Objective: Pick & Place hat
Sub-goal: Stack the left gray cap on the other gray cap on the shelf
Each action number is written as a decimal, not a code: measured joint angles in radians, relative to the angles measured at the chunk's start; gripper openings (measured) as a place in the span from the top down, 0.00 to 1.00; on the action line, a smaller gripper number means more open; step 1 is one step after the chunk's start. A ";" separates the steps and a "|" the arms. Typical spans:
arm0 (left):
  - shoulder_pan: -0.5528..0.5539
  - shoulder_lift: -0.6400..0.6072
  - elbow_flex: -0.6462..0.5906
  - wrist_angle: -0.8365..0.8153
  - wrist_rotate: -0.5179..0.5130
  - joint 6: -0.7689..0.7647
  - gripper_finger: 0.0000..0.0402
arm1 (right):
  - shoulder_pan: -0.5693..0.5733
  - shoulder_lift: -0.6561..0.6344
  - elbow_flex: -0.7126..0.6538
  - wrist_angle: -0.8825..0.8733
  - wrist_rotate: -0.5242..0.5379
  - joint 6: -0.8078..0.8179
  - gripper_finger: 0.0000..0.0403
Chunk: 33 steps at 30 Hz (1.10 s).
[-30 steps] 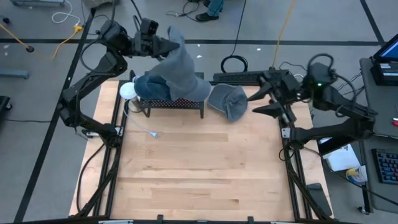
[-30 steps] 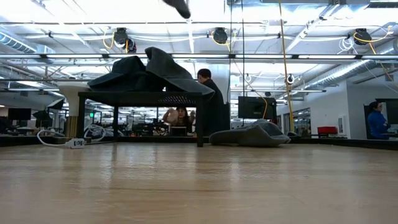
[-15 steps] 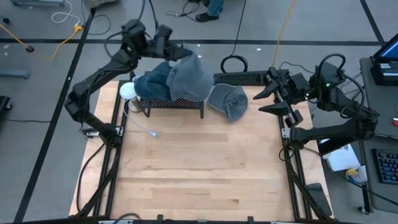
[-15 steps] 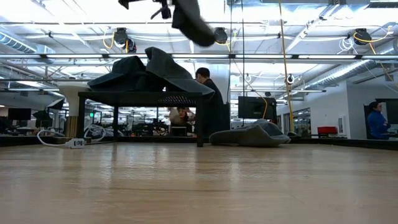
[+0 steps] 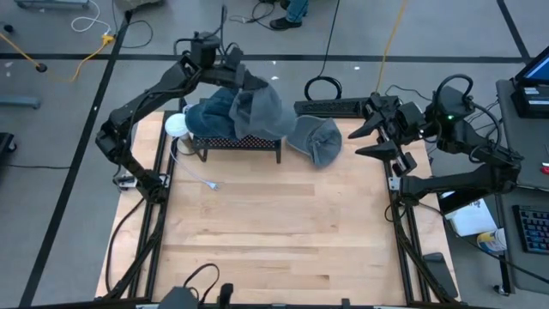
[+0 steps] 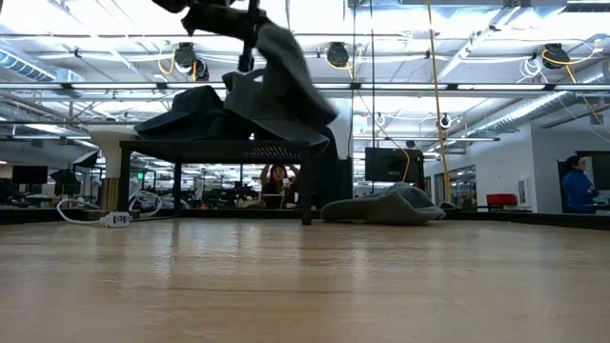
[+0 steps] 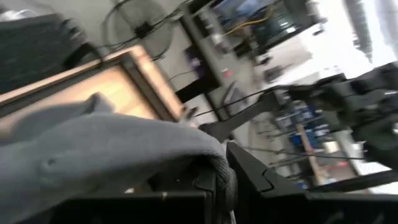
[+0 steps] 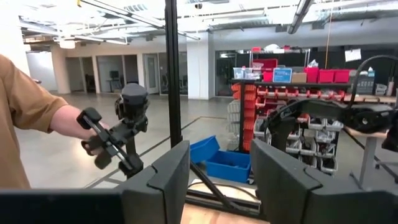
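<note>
Hat (image 5: pixel 257 107), grey and soft, hangs from the left claw (image 5: pixel 233 73) above the far end of the surface (image 5: pixel 274 223), over the small dark rack (image 5: pixel 238 144) that stands there. Left claw is closed on the hat's upper edge; the left wrist view shows grey fabric (image 7: pixel 106 149) pinched between the two dark fingers (image 7: pixel 249 171). Hat droops down and toward the right side from the grip, so its long axis runs roughly vertical, with the loose bulk hanging below and slightly to the right of the claw; the low view shows it (image 6: pixel 281 81) dangling close over the rack top (image 6: pixel 224 145), though contact with the pile beneath cannot be told. A blue garment (image 5: pixel 210 120) already lies heaped on the rack, and a second grey hat (image 5: pixel 316 140) lies on the surface just beside the rack's right end. White round object (image 5: pixel 176 124) and a thin white cable (image 5: pixel 202 178) sit at the rack's left end. Right claw (image 5: pixel 377 137) waits at the right edge of the surface, well apart from the carried hat, fingers parted and holding nothing; its wrist view looks out into the room, where a person's arm (image 8: pixel 59 121) shows. Judgement: left arm is clearly the nearer and the working one; any placing move depends on where the hanging bulk lands relative to the rack, since it trails right of the grip.
</note>
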 joint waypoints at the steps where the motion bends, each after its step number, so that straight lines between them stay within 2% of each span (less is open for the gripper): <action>1: 0.003 0.000 0.000 -0.032 -0.011 0.021 0.95 | 0.000 0.000 0.000 -0.006 0.000 0.000 0.60; 6: 0.014 0.000 0.000 -0.159 -0.054 0.130 0.95 | 0.000 0.000 0.000 -0.008 0.000 0.000 0.60; 20: 0.012 0.000 0.000 -0.465 -0.351 0.318 0.95 | 0.000 0.000 0.000 -0.010 0.000 -0.002 0.60; 27: -0.002 0.000 0.000 -0.587 -0.485 0.344 0.95 | 0.000 0.001 0.000 -0.019 0.000 -0.030 0.60; 31: -0.019 0.007 0.000 -0.597 -0.556 0.343 0.95 | 0.000 0.001 0.000 -0.024 0.000 -0.030 0.60; 33: -0.022 0.007 0.000 -0.596 -0.571 0.340 0.92 | 0.000 0.001 0.000 -0.025 -0.001 -0.030 0.60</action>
